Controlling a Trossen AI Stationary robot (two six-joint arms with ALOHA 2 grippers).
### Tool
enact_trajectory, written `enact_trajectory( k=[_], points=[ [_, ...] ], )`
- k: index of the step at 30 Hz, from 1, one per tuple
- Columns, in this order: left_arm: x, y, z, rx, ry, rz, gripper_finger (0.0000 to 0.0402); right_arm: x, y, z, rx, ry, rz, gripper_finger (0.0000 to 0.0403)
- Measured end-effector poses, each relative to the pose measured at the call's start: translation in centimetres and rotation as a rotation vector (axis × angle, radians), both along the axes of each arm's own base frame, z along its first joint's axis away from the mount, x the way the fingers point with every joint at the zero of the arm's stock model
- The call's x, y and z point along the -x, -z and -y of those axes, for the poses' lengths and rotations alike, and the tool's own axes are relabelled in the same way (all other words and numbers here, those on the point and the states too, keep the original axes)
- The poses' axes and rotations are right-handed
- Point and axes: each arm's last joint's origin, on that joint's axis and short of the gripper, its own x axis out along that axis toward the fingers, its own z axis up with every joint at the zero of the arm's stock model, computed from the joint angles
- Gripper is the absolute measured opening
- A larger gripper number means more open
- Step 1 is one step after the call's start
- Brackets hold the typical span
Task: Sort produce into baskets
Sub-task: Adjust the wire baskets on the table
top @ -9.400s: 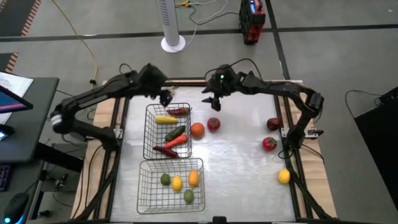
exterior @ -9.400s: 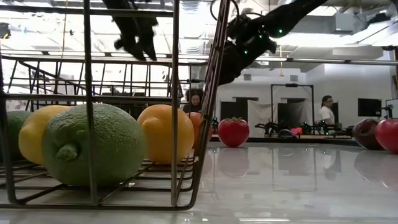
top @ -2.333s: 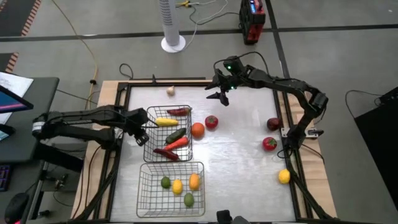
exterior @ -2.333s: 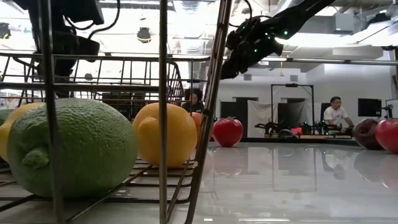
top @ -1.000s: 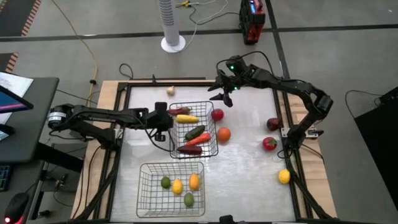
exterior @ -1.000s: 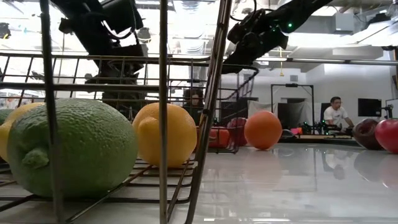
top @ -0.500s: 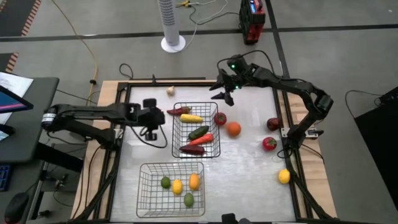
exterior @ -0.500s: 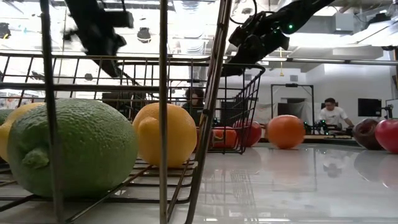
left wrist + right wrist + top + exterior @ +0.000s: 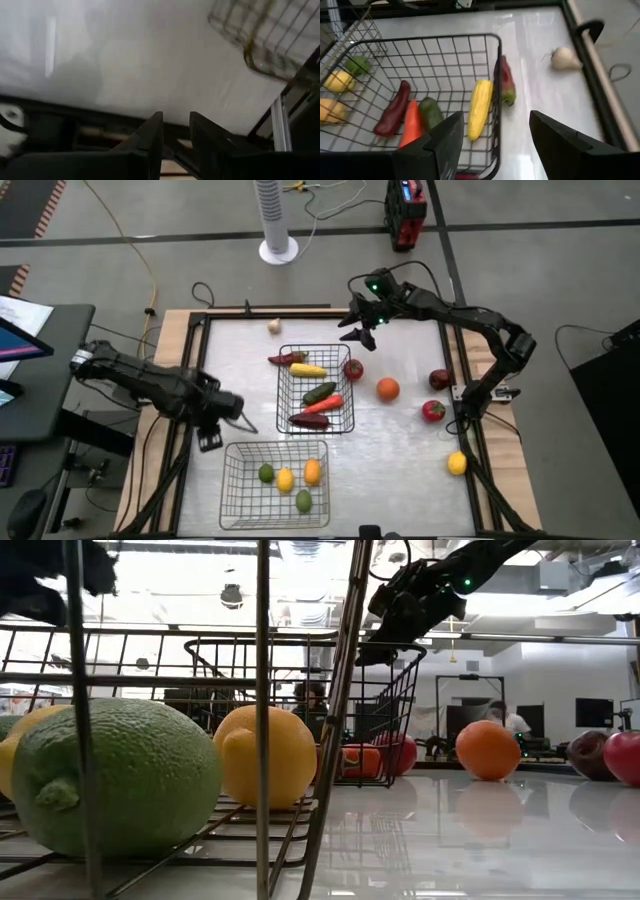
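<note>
Two wire baskets stand on the white table. The far basket [image 9: 345, 385] holds a corn cob [image 9: 479, 108], a cucumber [image 9: 430, 113], a carrot [image 9: 410, 122] and a dark red piece [image 9: 394, 108]. A red chilli [image 9: 505, 79] lies against the far basket's far rim. The near basket [image 9: 238, 480] holds limes [image 9: 120, 780], a lemon [image 9: 265, 755] and an orange fruit [image 9: 311, 471]. My left gripper [image 9: 210, 442] is slightly open and empty at the table's left edge. My right gripper [image 9: 358, 332] hangs open above the far basket's far right corner.
Loose on the table: an orange [image 9: 388, 389], a red fruit [image 9: 353, 369] beside the far basket, a dark red fruit [image 9: 439, 379], a red one [image 9: 432, 411], a yellow one [image 9: 457, 464] near the right edge, and white garlic [image 9: 274, 326] at the far edge.
My left gripper has drawn away from the far basket's left side, toward the table's left and near edges. The far basket slid a little to the right and then stayed. The orange has rolled right, away from the basket.
</note>
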Motion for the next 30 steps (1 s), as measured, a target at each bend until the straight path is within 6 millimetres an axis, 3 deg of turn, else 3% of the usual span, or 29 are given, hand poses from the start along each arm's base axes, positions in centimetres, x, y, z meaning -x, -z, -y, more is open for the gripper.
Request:
enact_trajectory(
  k=[7,15,23,30],
  points=[
    [-0.1,0.1,4.5,0.02,0.058,0.131,0.0083,-0.1,0.2,-0.5,-0.054,0.044,-0.045,0.0255],
    [-0.6,1.5,7.7,-0.032,0.187,0.19,0.0083,0.1,0.0,-0.1,-0.055,0.07,-0.037,0.0255],
    [-2.4,4.7,9.4,-0.127,0.314,0.133,0.0083,0.4,0.0,0.3,-0.061,0.106,-0.042,0.0255],
    [-4.7,6.0,8.6,-0.234,0.223,0.19,0.0083,0.2,0.0,0.2,-0.073,0.113,-0.045,0.0255]
  ],
)
